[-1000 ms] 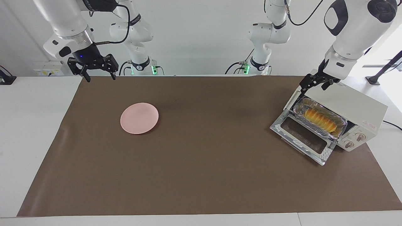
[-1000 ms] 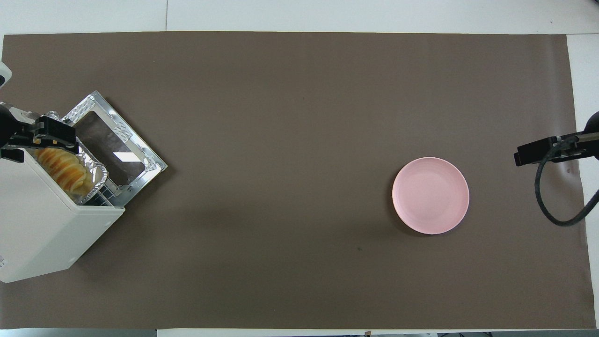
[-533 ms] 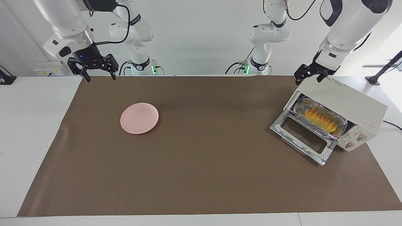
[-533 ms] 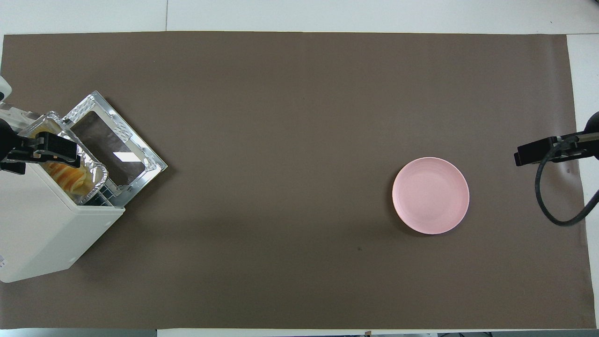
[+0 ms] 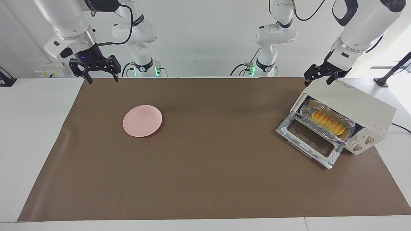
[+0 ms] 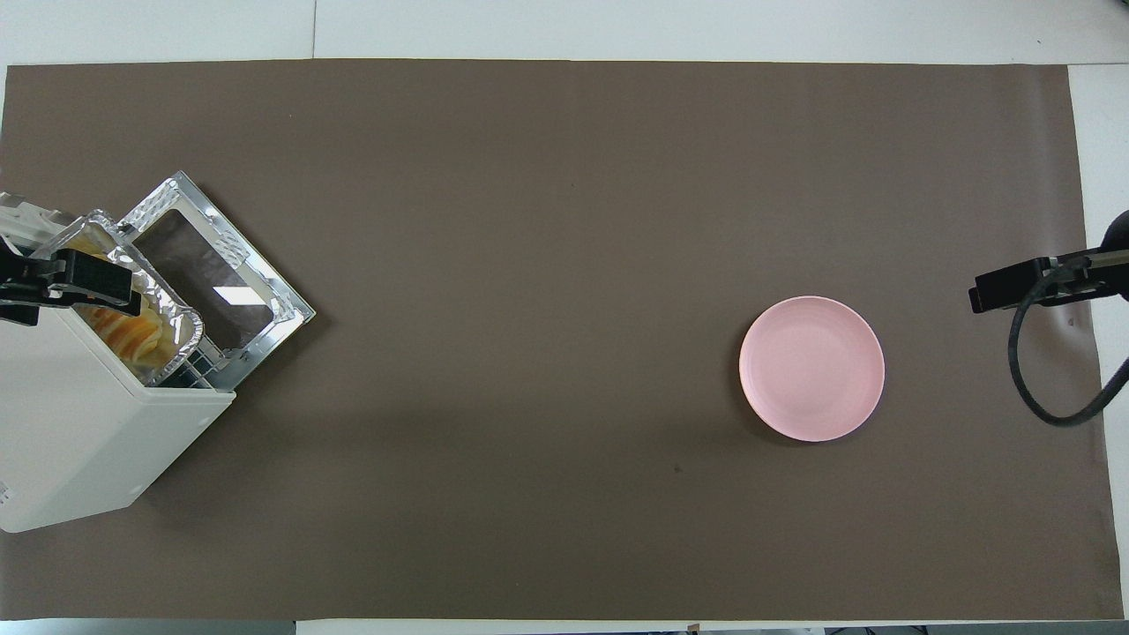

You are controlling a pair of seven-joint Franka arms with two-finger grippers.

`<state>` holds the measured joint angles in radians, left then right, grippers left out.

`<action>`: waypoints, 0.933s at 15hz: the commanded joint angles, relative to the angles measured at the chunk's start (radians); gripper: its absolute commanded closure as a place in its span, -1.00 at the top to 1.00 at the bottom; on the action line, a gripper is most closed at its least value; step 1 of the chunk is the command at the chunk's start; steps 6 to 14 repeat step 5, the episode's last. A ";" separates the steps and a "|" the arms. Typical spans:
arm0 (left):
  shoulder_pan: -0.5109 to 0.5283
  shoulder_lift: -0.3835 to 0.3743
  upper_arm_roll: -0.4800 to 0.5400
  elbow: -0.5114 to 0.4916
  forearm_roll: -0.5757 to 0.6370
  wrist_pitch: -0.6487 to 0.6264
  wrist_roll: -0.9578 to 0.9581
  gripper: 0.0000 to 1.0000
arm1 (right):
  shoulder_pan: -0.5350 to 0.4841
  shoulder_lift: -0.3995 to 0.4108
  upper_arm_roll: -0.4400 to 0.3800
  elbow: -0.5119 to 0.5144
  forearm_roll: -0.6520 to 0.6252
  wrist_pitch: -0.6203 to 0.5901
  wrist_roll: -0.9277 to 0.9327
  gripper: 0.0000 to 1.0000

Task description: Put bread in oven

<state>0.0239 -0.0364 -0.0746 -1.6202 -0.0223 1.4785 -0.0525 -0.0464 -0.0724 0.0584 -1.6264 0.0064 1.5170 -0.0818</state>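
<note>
The cream-white oven [image 5: 356, 104] stands at the left arm's end of the table with its glass door [image 5: 310, 141] dropped open. Inside its mouth sits a crinkled foil tray holding the yellow-orange ridged bread [image 5: 327, 123], also visible from overhead as bread [image 6: 134, 331] in the oven [image 6: 88, 423]. My left gripper [image 5: 317, 82] hangs open and empty just above the oven's top corner nearest the robots. My right gripper [image 5: 103, 80] waits open and empty above the mat's edge at the right arm's end.
A round pink plate [image 5: 142, 121] lies on the brown mat [image 5: 205, 179] toward the right arm's end. A black cable [image 6: 1036, 388] loops from the right arm over the mat's edge.
The left gripper has barely moved and is still over the oven's top corner. The bread, oven and right arm have not moved.
</note>
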 commanded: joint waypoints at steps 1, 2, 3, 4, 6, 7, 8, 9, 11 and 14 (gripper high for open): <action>0.028 -0.020 -0.005 -0.024 -0.011 0.028 0.054 1.00 | -0.018 -0.015 0.011 -0.015 0.010 -0.001 -0.001 1.00; 0.025 -0.016 -0.007 -0.018 -0.011 0.025 0.054 1.00 | -0.018 -0.015 0.011 -0.015 0.010 -0.001 -0.001 1.00; 0.021 -0.013 -0.007 -0.006 -0.011 0.019 0.054 1.00 | -0.018 -0.015 0.011 -0.015 0.010 -0.001 -0.001 1.00; 0.016 -0.010 -0.007 -0.001 -0.011 0.020 0.054 1.00 | -0.018 -0.015 0.011 -0.015 0.010 -0.001 -0.001 1.00; 0.014 -0.010 -0.007 -0.006 -0.013 0.031 0.053 1.00 | -0.018 -0.015 0.011 -0.015 0.010 -0.001 -0.001 1.00; 0.014 -0.010 -0.007 -0.006 -0.013 0.031 0.053 1.00 | -0.018 -0.015 0.011 -0.015 0.010 -0.001 -0.001 1.00; 0.014 -0.010 -0.007 -0.006 -0.013 0.031 0.053 1.00 | -0.018 -0.015 0.011 -0.015 0.010 -0.001 -0.001 1.00; 0.014 -0.010 -0.007 -0.006 -0.013 0.031 0.053 1.00 | -0.018 -0.015 0.011 -0.015 0.010 -0.001 -0.001 1.00; 0.014 -0.010 -0.007 -0.006 -0.013 0.031 0.053 1.00 | -0.018 -0.015 0.011 -0.015 0.010 -0.001 -0.001 1.00; 0.014 -0.010 -0.007 -0.006 -0.013 0.031 0.053 1.00 | -0.018 -0.015 0.011 -0.015 0.010 -0.001 -0.001 1.00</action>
